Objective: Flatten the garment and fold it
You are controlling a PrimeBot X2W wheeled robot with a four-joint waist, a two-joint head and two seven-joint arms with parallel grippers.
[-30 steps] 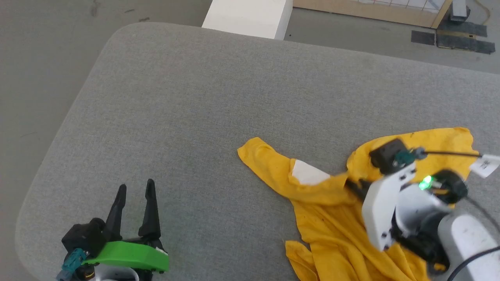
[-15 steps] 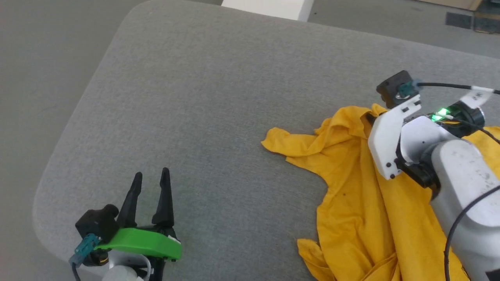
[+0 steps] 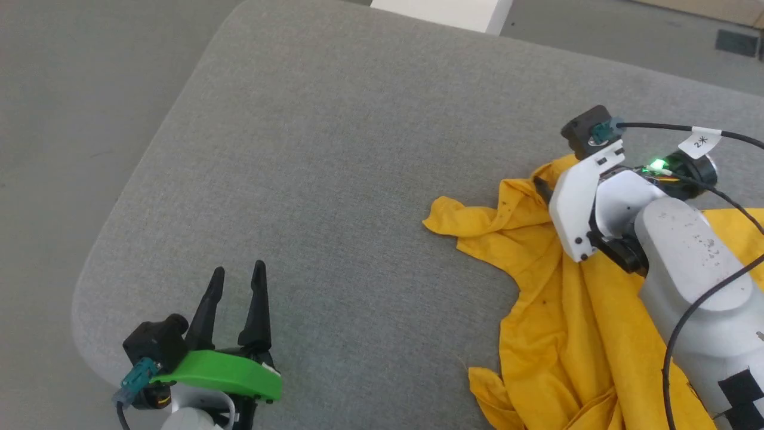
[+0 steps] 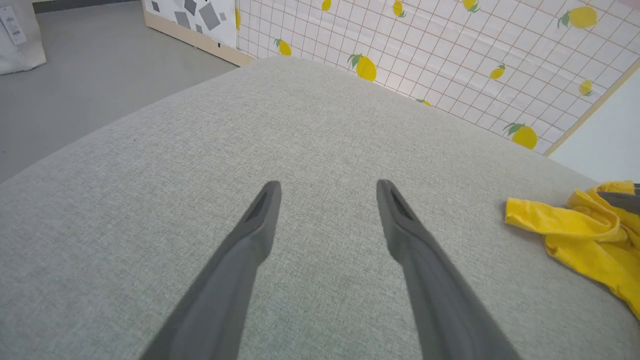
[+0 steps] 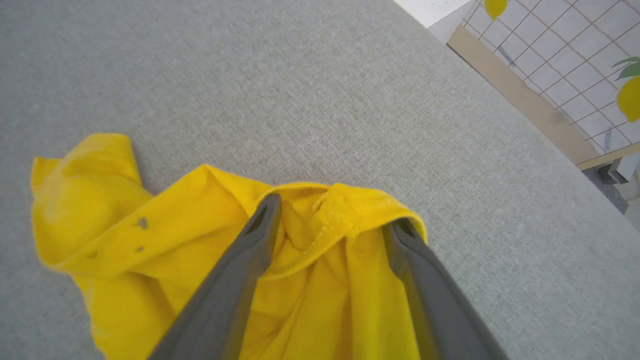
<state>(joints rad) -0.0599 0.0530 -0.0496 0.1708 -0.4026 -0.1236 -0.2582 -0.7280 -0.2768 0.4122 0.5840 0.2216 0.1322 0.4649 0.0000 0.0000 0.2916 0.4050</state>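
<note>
The garment (image 3: 561, 310) is a mustard-yellow shirt lying crumpled on the right side of the grey padded table (image 3: 334, 149), one pointed flap reaching left. My right gripper (image 5: 333, 212) hovers low over its far edge with the jaws spread. A bunched hem of the garment (image 5: 125, 235) lies loose between the two fingers, gripped by neither. My left gripper (image 3: 239, 269) stands open over bare table near the front left corner, well clear of the cloth. In the left wrist view the garment (image 4: 575, 225) shows at the far right, beyond the left gripper (image 4: 327, 185).
The table's rounded corner (image 3: 83, 298) and grey floor lie just left of my left gripper. A white block (image 3: 441, 9) stands beyond the far edge. A lemon-patterned grid panel (image 4: 450, 40) stands behind the table. Cables run along my right forearm (image 3: 686, 269).
My right gripper carried the garment's edge away from me across the table, then opened and let it go. The head camera has shifted. The left gripper stays open.
</note>
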